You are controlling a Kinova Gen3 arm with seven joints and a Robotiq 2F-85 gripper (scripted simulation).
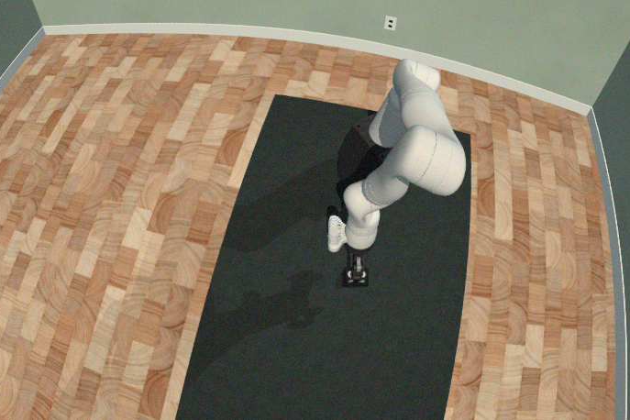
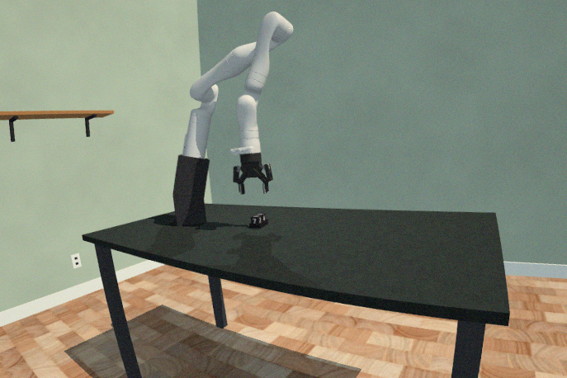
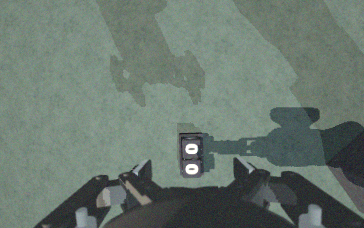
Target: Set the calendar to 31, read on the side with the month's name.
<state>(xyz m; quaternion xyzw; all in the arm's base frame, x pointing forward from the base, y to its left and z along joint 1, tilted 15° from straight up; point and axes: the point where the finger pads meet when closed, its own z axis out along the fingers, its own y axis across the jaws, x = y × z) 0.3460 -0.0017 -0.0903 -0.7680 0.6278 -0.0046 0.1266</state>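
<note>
The calendar [image 2: 257, 219] is a small dark tray with two dark cubes side by side in it, standing flat on the black table near the arm's base. In the wrist view the calendar [image 3: 191, 155] shows a white 0 on the top face of each cube. In the side view white digits show on its front face, too small to read. My gripper [image 2: 252, 191] is open and empty, and hangs well above the calendar, pointing straight down. Its fingertips frame the calendar without touching it. From overhead the calendar [image 1: 355, 277] shows just below my wrist.
The arm's dark pedestal [image 2: 190, 189] stands on the table to the left of the calendar. The table edges are far from the calendar. A wooden shelf [image 2: 49, 115] hangs on the left wall.
</note>
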